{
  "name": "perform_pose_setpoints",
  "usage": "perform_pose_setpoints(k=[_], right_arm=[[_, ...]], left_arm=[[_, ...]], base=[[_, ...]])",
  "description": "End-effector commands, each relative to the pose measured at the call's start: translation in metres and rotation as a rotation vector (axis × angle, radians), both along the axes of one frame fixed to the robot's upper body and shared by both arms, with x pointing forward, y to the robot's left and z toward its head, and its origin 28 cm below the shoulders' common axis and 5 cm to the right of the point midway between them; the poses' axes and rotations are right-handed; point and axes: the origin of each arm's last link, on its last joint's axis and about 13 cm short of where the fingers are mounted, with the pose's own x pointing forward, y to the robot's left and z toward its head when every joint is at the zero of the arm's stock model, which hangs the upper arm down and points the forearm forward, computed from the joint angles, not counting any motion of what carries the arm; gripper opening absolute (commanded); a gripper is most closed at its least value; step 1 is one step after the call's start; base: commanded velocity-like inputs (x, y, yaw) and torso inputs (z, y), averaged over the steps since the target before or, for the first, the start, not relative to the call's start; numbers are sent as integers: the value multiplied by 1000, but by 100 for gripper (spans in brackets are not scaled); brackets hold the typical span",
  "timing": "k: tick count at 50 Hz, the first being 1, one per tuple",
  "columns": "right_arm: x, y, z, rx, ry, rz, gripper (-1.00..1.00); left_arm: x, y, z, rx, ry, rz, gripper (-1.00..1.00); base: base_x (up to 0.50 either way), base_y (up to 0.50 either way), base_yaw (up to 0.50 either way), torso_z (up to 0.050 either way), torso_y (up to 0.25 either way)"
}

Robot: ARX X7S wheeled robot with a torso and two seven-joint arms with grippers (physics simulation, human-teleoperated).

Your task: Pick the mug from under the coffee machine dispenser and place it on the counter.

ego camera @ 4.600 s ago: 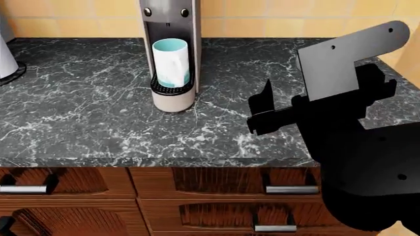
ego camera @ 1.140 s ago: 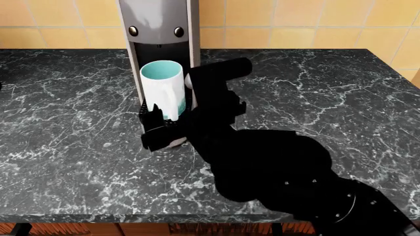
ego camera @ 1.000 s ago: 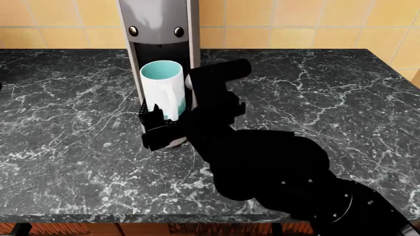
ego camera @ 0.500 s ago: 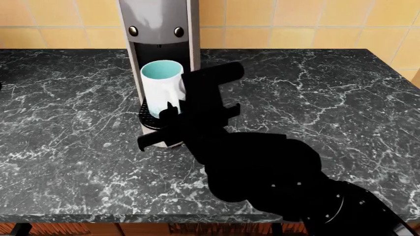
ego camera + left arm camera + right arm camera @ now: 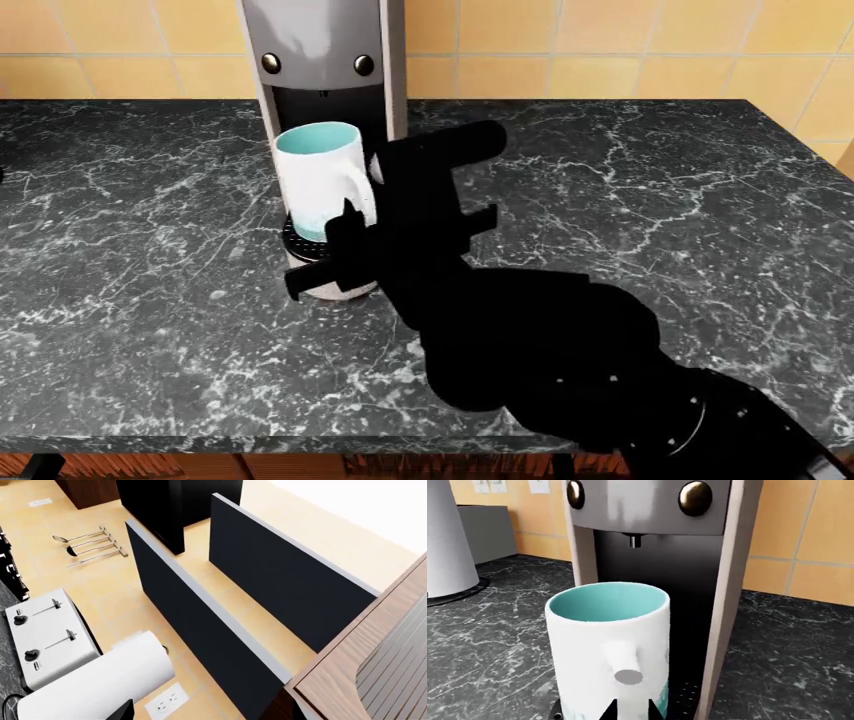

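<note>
Black fingers of my right gripper (image 5: 334, 255) reach in low at the foot of the mug (image 5: 322, 180), one prong rising in front of its lower wall and a flat one sticking out to the side below it — whether they are spread or pinching the mug I cannot tell, since my own arm hides the far side. From the right wrist camera only two small dark fingertips show, right under the mug's handle (image 5: 621, 663), which points straight back at that camera. The mug (image 5: 608, 645) stands upright, white outside and pale teal inside, with a teal smudge near its base. It sits at the front of the coffee machine dispenser (image 5: 324, 60), on the black perforated drip tray (image 5: 302, 241), just forward of the dark recess; the small spout (image 5: 634, 540) hangs behind and above its rim, between two round buttons. Around the machine spreads the counter (image 5: 627, 190), black with white veining, backed by yellow tiles. A white conical thing (image 5: 447, 540) stands on the counter well off to one side.

My left gripper is out of sight; its wrist camera looks at a white toaster (image 5: 45, 637), a roll of paper towel (image 5: 100, 680) beside it, and dark panels against the tiled wall
</note>
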Motion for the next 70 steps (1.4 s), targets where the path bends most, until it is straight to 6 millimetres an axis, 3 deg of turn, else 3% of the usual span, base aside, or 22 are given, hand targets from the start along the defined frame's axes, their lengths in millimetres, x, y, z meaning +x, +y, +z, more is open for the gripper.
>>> perform_pose_setpoints(k=[1, 24, 46, 70], right_arm=[[-7, -2, 5, 12, -31, 5, -100], [-15, -4, 3, -3, -48, 18, -100], [-28, -20, 25, 85, -122, -10, -100], [-56, -36, 29, 76, -148, 4, -100]], left_arm=[[0, 0, 0, 0, -1, 0, 100], [0, 1, -1, -4, -3, 2, 100], [-1, 0, 0, -4, -4, 3, 100], [0, 1, -1, -2, -3, 5, 100]], base=[[0, 0, 0, 0, 0], [0, 0, 0, 0, 0], [0, 0, 0, 0, 0], [0, 0, 0, 0, 0]])
